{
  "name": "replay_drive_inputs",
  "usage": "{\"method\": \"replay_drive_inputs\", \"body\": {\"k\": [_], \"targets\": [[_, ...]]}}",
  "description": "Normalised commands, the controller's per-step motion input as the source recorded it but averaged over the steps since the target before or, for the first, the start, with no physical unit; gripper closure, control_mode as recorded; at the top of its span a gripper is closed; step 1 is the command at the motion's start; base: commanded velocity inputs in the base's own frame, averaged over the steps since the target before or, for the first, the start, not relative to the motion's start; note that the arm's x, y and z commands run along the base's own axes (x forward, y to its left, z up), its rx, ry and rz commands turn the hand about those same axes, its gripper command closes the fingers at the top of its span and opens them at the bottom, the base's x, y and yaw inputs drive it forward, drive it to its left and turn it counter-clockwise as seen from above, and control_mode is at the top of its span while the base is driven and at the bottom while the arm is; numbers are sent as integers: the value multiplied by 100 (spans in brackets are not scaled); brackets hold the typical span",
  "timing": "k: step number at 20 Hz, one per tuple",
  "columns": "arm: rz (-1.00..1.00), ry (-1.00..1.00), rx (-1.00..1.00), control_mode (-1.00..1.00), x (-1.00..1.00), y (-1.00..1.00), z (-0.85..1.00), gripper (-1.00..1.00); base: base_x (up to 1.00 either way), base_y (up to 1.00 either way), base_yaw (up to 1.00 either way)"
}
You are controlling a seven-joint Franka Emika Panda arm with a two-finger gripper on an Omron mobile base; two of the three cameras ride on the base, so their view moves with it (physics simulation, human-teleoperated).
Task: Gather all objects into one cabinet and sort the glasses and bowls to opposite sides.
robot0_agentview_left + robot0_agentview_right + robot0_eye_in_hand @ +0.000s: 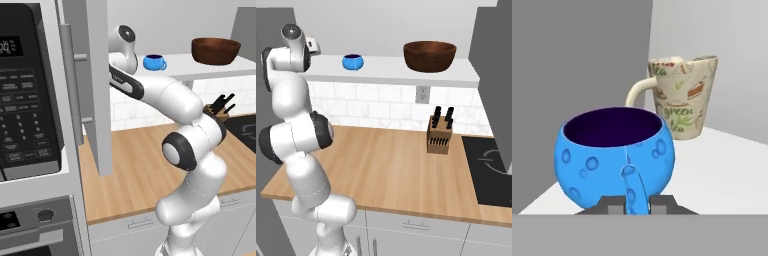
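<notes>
**Fingers pinch a blue cup's handle at the shelf's left end**

Fingers [637, 204] stand narrow in the hand view, one dark tip on each side of the handle of a bright blue cup [614, 155], and they appear to grip it, though the tips are half cut off at the bottom edge. This cup sits on the white shelf floor [712, 170], its dark inside open upward and its handle turned toward the camera. Just behind it, apart from it, stands a cream-beige cup [684, 97] printed with tea motifs, its curved handle pointing left toward the grey cabinet wall [577, 60].

From the left base view, the white arm [170, 97] reaches up behind the open grey cabinet door [97, 85], which hides the hand. Further right on the same shelf [215, 67] sits a second blue cup [154, 62], and well beyond that the large dark brown bowl [215, 50], near the shelf's right end. In the right base view the order is the same.

Below, on the wooden worktop [391, 170], a knife block [439, 134] stands against the tiled wall beside the black cooktop [491, 170]. A microwave [27, 95] fills the far left.
</notes>
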Motion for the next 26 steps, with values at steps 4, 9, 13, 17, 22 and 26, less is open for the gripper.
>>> {"method": "replay_drive_inputs", "body": {"k": [4,9,13,17,22,26], "targets": [[0,0,0,-100,15,0,0,-100,0,0,0],[0,0,0,-100,-2,0,0,-100,0,0,0],[-2,0,0,-100,-32,-4,0,-100,0,0,0],[-8,-3,0,-100,-49,-16,0,-100,0,0,0],[-10,-13,4,-100,-40,-30,-15,-100,0,0,0],[-9,-18,12,-100,-40,-46,-18,-100,0,0,0]]}}
